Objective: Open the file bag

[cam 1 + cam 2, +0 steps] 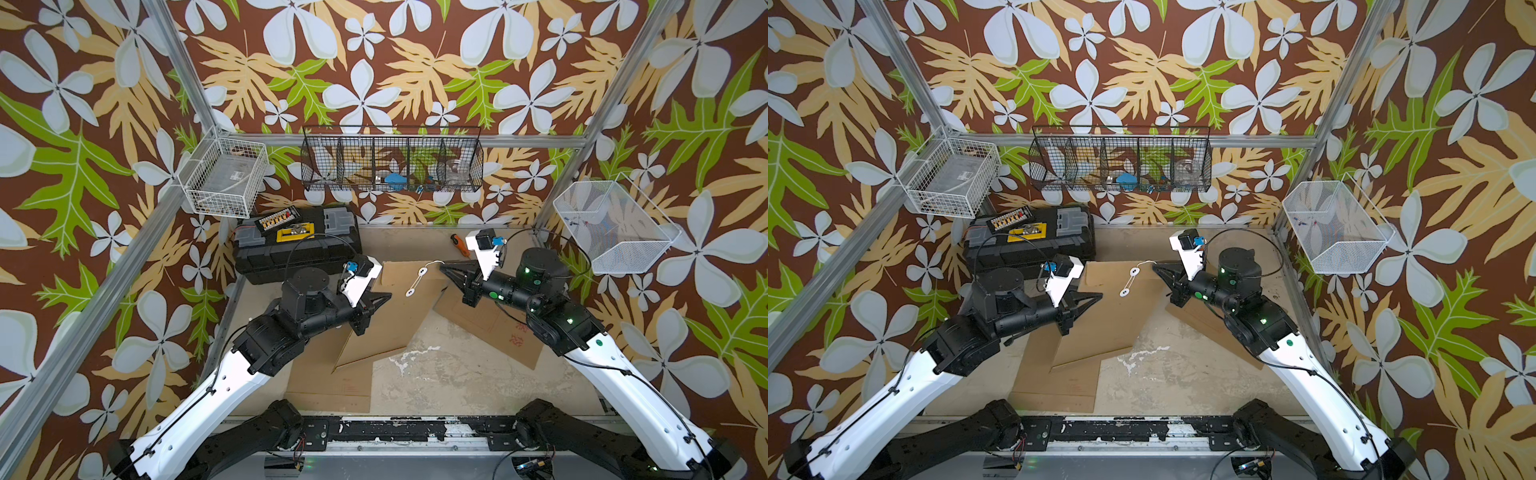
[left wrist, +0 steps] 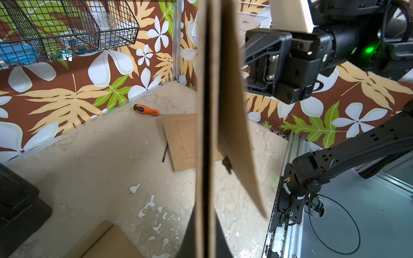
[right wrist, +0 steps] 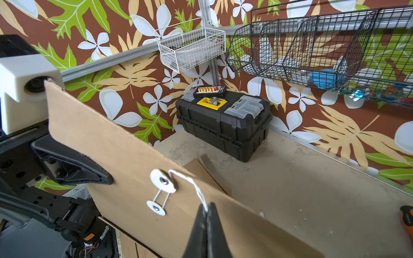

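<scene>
A brown kraft file bag is held tilted above the table. My left gripper is shut on its left edge, and that edge shows end-on in the left wrist view. Two white closure discs sit on the bag's face, with string looped between them. The string's white tail runs from the upper disc to my right gripper, which is shut on its end.
More brown file bags lie flat on the table. A black toolbox stands at the back left and an orange screwdriver lies at the back. Wire baskets hang on the walls.
</scene>
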Robot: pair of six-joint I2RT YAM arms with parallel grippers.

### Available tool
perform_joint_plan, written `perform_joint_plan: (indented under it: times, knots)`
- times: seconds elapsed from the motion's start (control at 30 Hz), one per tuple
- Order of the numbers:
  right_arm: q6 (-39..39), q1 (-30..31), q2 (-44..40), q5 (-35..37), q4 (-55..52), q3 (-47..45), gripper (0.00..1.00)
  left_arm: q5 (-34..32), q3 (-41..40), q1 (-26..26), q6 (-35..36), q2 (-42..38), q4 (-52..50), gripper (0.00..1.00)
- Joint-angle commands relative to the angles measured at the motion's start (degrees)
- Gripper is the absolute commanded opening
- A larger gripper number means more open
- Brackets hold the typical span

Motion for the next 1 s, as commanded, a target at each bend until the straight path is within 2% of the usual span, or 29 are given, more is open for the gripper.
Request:
perform_joint_plan:
  times: [0.0, 0.27, 0.6, 0.97]
  knots:
    - [-2.1, -0.1, -0.6, 1.4, 0.2, -0.1, 0.0, 0.3, -1.2, 0.0, -3.9, -1.0, 5.8, 0.0]
    - [-3.6, -0.1, -0.6, 2.4, -2.0, -0.1, 0.0, 3.4, -6.7, 0.0, -10.4, -3.9, 14.2, 0.0]
    - [-3.0, 0.0, -1.3, 2.4, -1.7, -1.2, 0.0, 5.1, -9.1, 0.0, -13.1, -4.6, 18.3, 0.0]
    - [-6.3, 0.0, -1.0, -5.1, -3.6, -1.9, 0.0, 4.2, -9.1, 0.0, -13.3, -4.1, 18.8, 0.0]
